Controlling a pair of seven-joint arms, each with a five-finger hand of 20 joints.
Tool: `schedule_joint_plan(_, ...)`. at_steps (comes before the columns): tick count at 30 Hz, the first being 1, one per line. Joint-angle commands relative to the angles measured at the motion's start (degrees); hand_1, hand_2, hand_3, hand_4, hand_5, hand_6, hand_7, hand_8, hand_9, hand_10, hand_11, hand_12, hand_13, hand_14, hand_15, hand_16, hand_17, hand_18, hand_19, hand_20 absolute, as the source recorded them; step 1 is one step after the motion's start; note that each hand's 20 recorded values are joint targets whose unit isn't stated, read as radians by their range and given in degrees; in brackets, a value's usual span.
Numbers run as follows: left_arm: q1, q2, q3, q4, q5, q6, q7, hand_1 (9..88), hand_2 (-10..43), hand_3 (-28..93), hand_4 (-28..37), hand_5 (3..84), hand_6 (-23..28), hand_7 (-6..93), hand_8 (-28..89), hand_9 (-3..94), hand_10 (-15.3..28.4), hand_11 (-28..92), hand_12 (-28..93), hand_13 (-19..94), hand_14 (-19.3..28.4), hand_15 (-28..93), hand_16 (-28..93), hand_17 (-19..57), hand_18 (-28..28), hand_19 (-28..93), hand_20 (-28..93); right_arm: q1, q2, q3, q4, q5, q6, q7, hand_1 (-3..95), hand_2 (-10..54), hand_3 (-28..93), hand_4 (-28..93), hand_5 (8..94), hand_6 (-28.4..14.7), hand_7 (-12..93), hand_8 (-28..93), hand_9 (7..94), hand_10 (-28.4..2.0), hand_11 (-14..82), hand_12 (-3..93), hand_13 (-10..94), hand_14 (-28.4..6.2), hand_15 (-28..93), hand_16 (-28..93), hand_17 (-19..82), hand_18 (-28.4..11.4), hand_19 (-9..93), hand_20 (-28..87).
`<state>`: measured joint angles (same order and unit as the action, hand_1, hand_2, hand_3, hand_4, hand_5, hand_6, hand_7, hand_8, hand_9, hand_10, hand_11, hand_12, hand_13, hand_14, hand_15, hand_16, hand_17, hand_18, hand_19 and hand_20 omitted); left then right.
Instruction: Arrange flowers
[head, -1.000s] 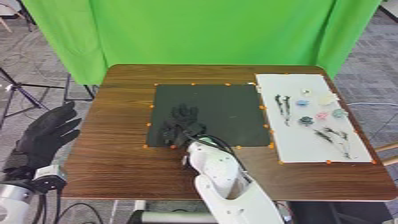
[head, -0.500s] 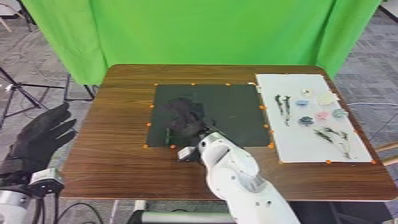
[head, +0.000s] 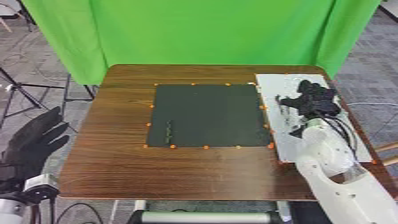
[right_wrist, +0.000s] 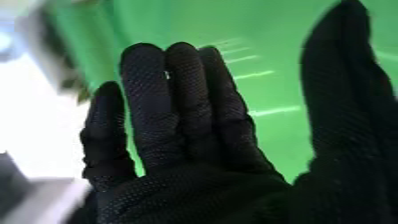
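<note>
One flower stem (head: 169, 132) is laid on the dark mat (head: 218, 115); over the white board (head: 274, 85), the right hand (head: 316, 104) is unclenched, and should be lowered gently so that no bloom is crushed.

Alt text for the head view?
Robot's right hand in a black fabric glove over a white rectangular sheet on a brown wooden table; one thin green stem lies on the black rectangular mat beside it. Left hand open at far left.

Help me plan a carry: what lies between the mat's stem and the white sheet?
In the head view, bare dark mat, then orange marks along its edge.
</note>
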<state>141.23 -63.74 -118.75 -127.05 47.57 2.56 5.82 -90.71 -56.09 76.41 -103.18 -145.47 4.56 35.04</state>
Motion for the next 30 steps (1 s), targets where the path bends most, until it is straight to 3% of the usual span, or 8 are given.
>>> schedule_joint_plan(1,1.15,-0.66,-0.75,-0.56,0.18,0.63,0.38,23.4,-4.7,70,-27.8,24.3,1.8,23.6,-11,19.1,9.3,16,19,16,11.1,20,7,-10.2,18.0,38,10,-9.01,7.34,10.63,-1.78,-2.43,-4.17,4.83,32.3,-9.5,68,-28,44.2,-4.2,52,-20,51.5,-13.2,57.5,36.5,50,-11.2,75,22,14,-20.6,72,49)
schedule_joint_plan(2,1.33,-0.70,-0.84,-0.67,0.18,0.58,0.41,23.4,-4.7,70,-27.7,24.3,1.8,23.5,-11,19.1,9.3,16,19,16,11.1,20,7,-10.2,18.0,38,10,-10.40,7.41,12.08,-2.56,-1.61,-5.49,4.94,27.6,-9.5,74,-28,44.4,-3.9,52,-20,51.7,-13.2,57.6,37.0,50,-11.3,76,22,13,-20.5,72,49)
schedule_joint_plan(5,1.37,-0.68,-1.15,-0.63,0.15,0.51,0.43,23.5,-4.7,70,-27.8,24.4,1.9,23.4,-11,19.2,9.3,16,19,16,11.1,20,7,-10.2,18.0,38,10,-14.58,7.86,15.44,-4.22,-1.29,-7.89,4.44,23.4,-9.5,79,-28,45.2,-3.4,53,-20,50.5,-14.0,58.6,38.8,48,-12.0,77,24,12,-20.4,70,48)
schedule_joint_plan(15,1.16,-0.33,-1.54,-0.38,0.25,0.04,0.23,23.6,-5.1,70,-27.5,24.4,2.0,23.2,-11,19.1,9.2,16,19,16,11.2,21,7,-10.2,18.0,38,10,-22.72,6.90,24.81,-9.39,9.12,-20.33,3.81,17.6,-9.5,75,-28,51.1,-3.3,54,-20,50.8,-15.5,58.9,40.6,47,-13.7,78,25,10,-20.9,67,48)
schedule_joint_plan(24,1.02,-0.15,-1.27,-0.24,0.34,-0.24,0.12,23.6,-5.1,70,-27.6,24.6,2.1,23.4,-11,19.0,9.2,16,19,16,11.2,21,7,-10.2,18.0,38,10,-24.41,5.81,25.71,-8.98,11.04,-22.26,3.73,15.9,-9.5,77,-28,51.4,-3.3,54,-19,51.0,-15.6,58.3,41.0,47,-14.0,78,25,10,-21.0,67,48)
schedule_joint_plan(30,0.62,0.09,-1.16,-0.06,0.28,-0.30,-0.23,23.7,-5.2,70,-27.5,24.7,2.1,23.5,-11,19.0,9.3,16,19,16,11.2,21,7,-10.2,18.0,38,10,-25.01,5.24,24.40,-8.60,9.86,-21.72,3.26,19.2,-9.5,79,-28,53.6,-2.0,56,-19,54.1,-13.8,59.6,40.8,50,-13.1,78,25,11,-20.8,66,47)
